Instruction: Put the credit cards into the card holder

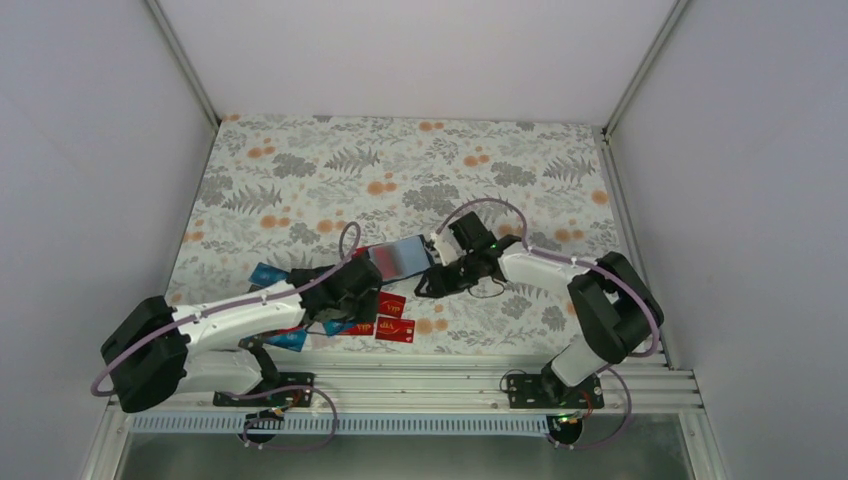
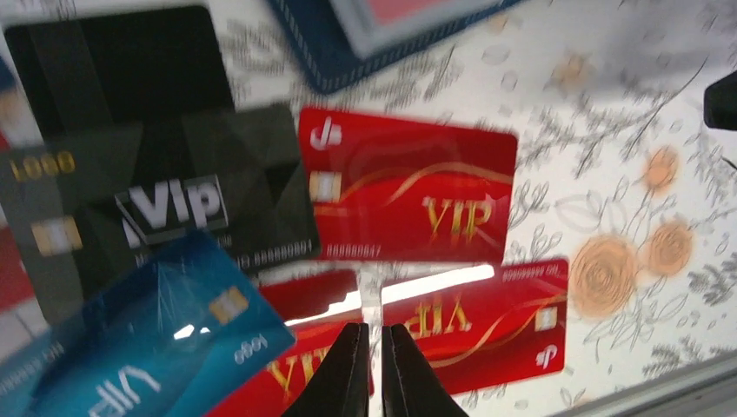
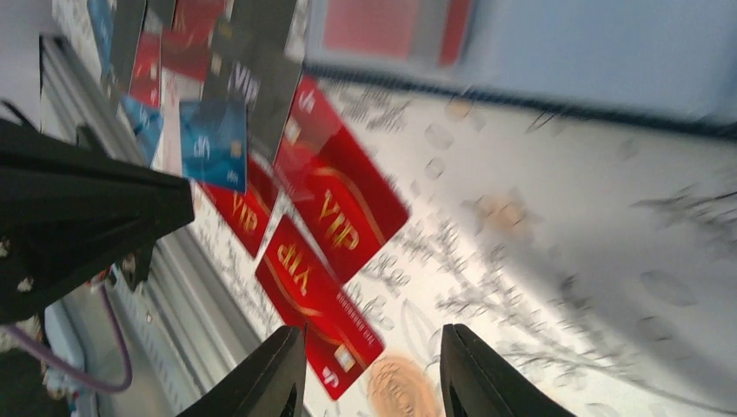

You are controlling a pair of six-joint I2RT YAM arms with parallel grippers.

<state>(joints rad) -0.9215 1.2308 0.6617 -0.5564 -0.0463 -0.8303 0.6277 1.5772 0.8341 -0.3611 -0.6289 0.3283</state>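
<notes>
The card holder (image 1: 400, 257) lies open on the floral cloth, light blue inside, with a red card showing in it; its navy edge (image 2: 322, 52) sits at the top of the left wrist view. Loose credit cards lie just in front of it: red VIP cards (image 2: 404, 195) (image 2: 487, 321), a black VIP card (image 2: 174, 204) and a blue card (image 2: 130, 347). My left gripper (image 2: 374, 328) hovers over the gap between two red cards, shut and empty. My right gripper (image 3: 374, 334) is open above the cloth beside a red card (image 3: 317, 300), holding nothing.
An aluminium rail (image 1: 420, 385) runs along the table's near edge, close to the cards. More blue cards (image 1: 265, 273) lie on both sides of the left arm. White walls enclose the cloth. The left arm's black wrist (image 3: 78, 217) is near my right gripper.
</notes>
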